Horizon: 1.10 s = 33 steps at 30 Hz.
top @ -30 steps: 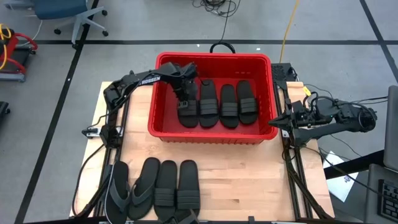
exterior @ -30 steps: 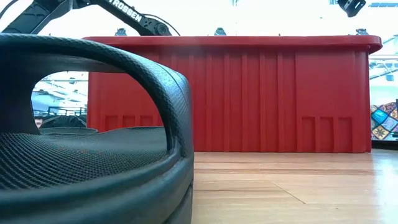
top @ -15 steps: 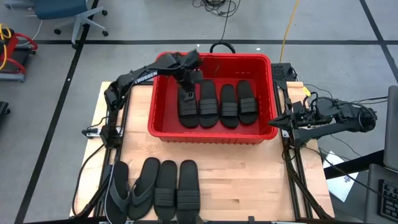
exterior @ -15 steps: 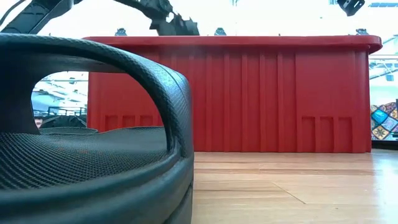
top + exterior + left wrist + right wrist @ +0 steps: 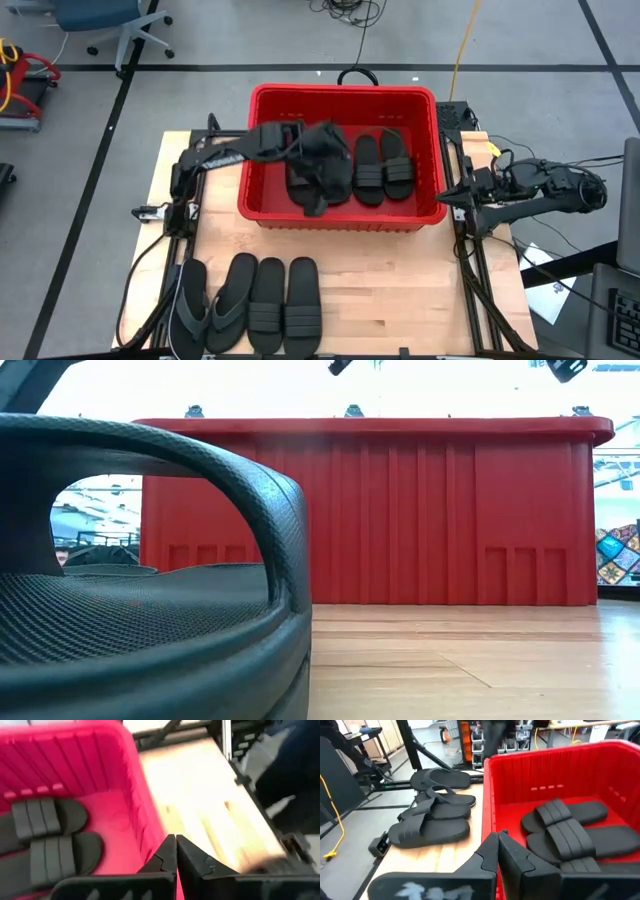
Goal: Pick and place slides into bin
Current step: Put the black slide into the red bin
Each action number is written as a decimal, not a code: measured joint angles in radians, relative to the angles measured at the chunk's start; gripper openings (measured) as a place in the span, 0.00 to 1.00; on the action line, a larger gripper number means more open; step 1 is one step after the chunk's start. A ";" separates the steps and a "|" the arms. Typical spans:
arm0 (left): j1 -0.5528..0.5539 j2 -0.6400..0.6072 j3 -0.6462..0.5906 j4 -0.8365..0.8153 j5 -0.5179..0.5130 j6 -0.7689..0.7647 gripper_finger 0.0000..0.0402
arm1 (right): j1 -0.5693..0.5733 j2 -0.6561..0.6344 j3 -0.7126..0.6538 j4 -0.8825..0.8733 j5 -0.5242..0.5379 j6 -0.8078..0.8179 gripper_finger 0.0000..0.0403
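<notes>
A red bin (image 5: 342,97) stands at the far middle of the wooden table (image 5: 400,290), holding band-strap slides laid side by side on its floor. Two of them (image 5: 383,168) lie in plain sight toward the bin's right wall; at least two more (image 5: 303,175) sit to their left, largely covered from above by the left arm, so the exact count inside is hard to confirm from overhead.

The left gripper (image 5: 315,200) hangs over the bin's left half, near its front wall, with nothing held; the left wrist view shows its fingertips (image 5: 170,851) pressed together above the bin's rim, two slides (image 5: 50,840) visible on the red floor beside them.

Four slides remain outside the bin, lined up in a row at the table's near edge in front of it: a greyer thong flip-flop (image 5: 190,300), a second flip-flop (image 5: 232,298), and two band-strap slides (image 5: 284,305).

The right gripper (image 5: 446,197) waits off the bin's right wall, its tips (image 5: 499,845) closed and empty in the right wrist view, aimed along the bin's rim.
</notes>
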 joint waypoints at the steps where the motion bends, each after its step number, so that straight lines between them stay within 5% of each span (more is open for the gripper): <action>1: -0.025 0.000 0.000 0.033 -0.027 -0.032 0.01 | 0.000 -0.013 -0.006 0.001 -0.010 0.012 0.00; 7: -0.119 -0.018 -0.002 0.235 -0.184 -0.178 0.00 | 0.000 -0.145 -0.103 0.077 -0.057 0.067 0.00; 13: -0.145 -0.046 -0.063 0.404 -0.225 -0.184 0.00 | 0.000 -0.204 -0.203 0.234 -0.052 0.104 0.00; 22: -0.041 -0.251 -0.725 0.918 -0.090 -0.265 0.00 | 0.000 -0.136 -0.249 0.361 -0.030 0.087 0.00; 29: -0.067 -0.754 -1.266 1.055 -0.210 -0.361 0.00 | 0.000 -0.090 -0.249 0.404 -0.016 0.129 0.00; 33: -0.143 -1.024 -1.572 1.282 -0.295 -0.453 0.00 | 0.000 -0.091 -0.249 0.432 -0.016 0.132 0.00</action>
